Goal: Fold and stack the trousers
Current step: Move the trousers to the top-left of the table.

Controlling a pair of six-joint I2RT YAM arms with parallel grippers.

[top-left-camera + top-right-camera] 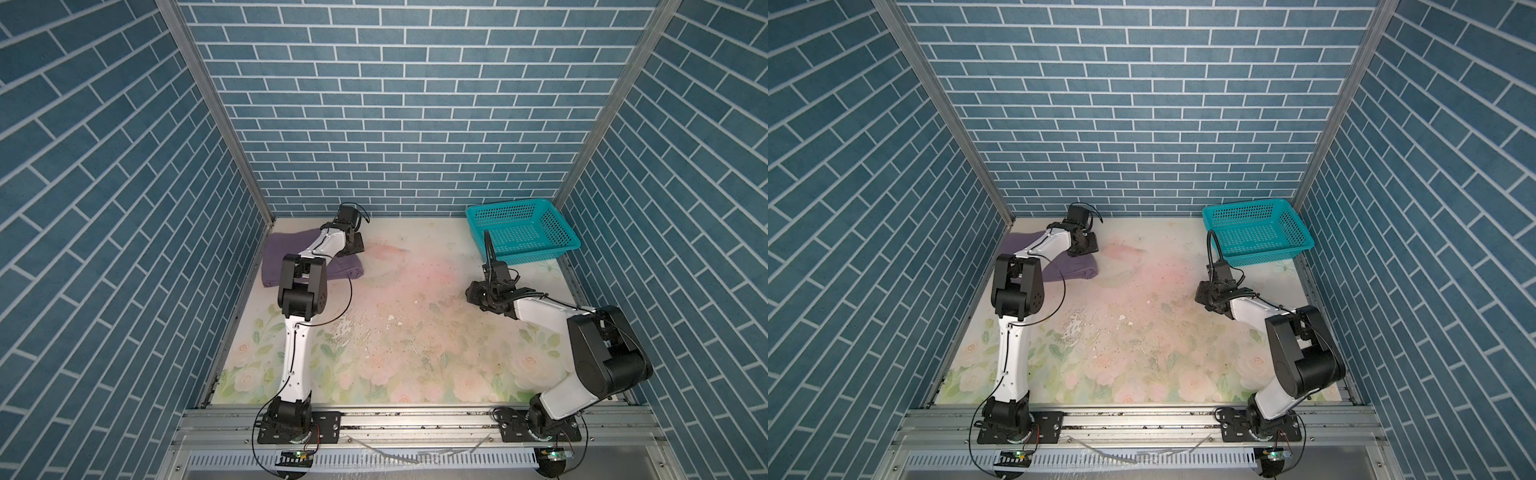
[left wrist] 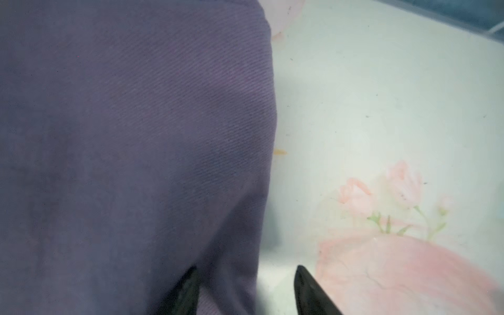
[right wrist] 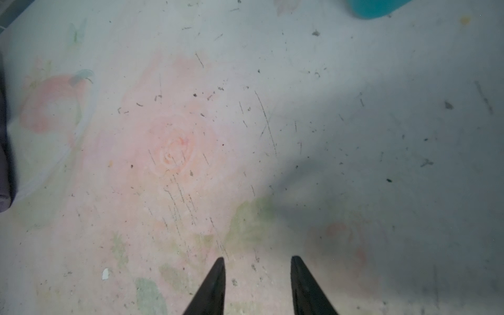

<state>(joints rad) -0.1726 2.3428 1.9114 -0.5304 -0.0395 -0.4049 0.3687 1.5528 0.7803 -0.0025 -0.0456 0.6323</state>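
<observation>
Both top views: folded muted-purple cloth trousers (image 1: 277, 252) (image 1: 1014, 246) are laid at ten o'clock, partly hidden by the left arm (image 1: 328, 243); teal perforated plastic basket (image 1: 540, 254) at two. Left gripper (image 2: 246, 272), right gripper (image 3: 257, 261): jaws parted, empty.

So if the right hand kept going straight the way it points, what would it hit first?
Probably the floral table: the right hand tilts down at it with nothing between. The trousers lie well off that line, though depth is unclear.
</observation>
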